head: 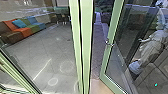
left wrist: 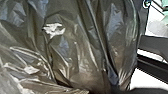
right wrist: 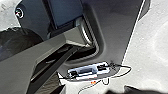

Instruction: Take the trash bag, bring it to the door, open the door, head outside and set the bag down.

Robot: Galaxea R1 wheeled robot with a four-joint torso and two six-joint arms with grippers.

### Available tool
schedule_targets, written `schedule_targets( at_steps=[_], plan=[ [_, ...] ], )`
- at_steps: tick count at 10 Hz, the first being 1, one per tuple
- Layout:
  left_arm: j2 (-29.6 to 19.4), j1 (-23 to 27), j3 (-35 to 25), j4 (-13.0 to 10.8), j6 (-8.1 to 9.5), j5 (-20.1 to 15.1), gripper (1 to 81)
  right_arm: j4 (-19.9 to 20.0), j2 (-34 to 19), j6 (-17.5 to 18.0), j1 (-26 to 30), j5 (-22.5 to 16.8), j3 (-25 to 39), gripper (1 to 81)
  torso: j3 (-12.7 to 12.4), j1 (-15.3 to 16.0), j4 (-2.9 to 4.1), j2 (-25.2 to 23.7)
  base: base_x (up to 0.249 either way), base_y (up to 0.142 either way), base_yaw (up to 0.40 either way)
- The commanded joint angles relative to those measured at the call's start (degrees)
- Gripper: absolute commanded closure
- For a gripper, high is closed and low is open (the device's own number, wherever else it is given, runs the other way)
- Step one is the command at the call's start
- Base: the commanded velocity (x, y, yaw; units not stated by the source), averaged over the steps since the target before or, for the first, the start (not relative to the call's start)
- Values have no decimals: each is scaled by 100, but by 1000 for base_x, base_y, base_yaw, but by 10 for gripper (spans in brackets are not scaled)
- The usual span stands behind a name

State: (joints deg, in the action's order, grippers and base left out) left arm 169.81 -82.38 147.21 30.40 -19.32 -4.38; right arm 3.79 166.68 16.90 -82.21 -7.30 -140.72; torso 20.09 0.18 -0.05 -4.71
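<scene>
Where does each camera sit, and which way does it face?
Head view: high on the robot, facing forward and down at a green-framed glass door, statue and colorful sofa.
Left wrist view: on the left wrist, close on the trash bag.
Right wrist view: on the right wrist, facing the robot's dark plate and jointed bar.
Both wrist views share dark robot parts.

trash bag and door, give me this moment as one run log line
trash bag: large in left wrist view | green-framed door: open | pale statue: right of door | multicoloured sofa: head view, left
</scene>
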Motion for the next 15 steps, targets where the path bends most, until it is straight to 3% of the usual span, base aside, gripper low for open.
schedule_targets(
  at_steps=[1, 6, 9, 13, 14, 15],
  plan=[
    [-9, 121, -35, -17, -28, -529, 811, -36, -18, -11, 148, -430, 55, 10, 0, 0, 0, 0, 0, 0, 0],
    [-9, 113, -35, -17, -28, -538, 811, -54, 34, -11, 139, -439, 45, 10, 0, -2, 0, 0, 0, 0, -142],
    [-17, 121, -35, -8, -19, -538, 811, -107, 61, -11, 148, -439, 45, 10, -299, -2, 0, -2, 0, 0, -151],
    [-17, 121, -35, 1, -19, -538, 811, -133, 78, -11, 148, -439, 45, 10, -903, -5, 0, -2, 0, 0, -151],
    [-17, 121, -35, 1, -19, -546, 811, -133, 87, -11, 156, -448, 45, 10, -686, -9, 0, -4, 0, 0, -151],
    [-17, 121, -35, 9, -19, -538, 811, -133, 87, -11, 148, -448, 45, 10, -765, -13, 0, -9, 0, 0, -151]
  ],
)
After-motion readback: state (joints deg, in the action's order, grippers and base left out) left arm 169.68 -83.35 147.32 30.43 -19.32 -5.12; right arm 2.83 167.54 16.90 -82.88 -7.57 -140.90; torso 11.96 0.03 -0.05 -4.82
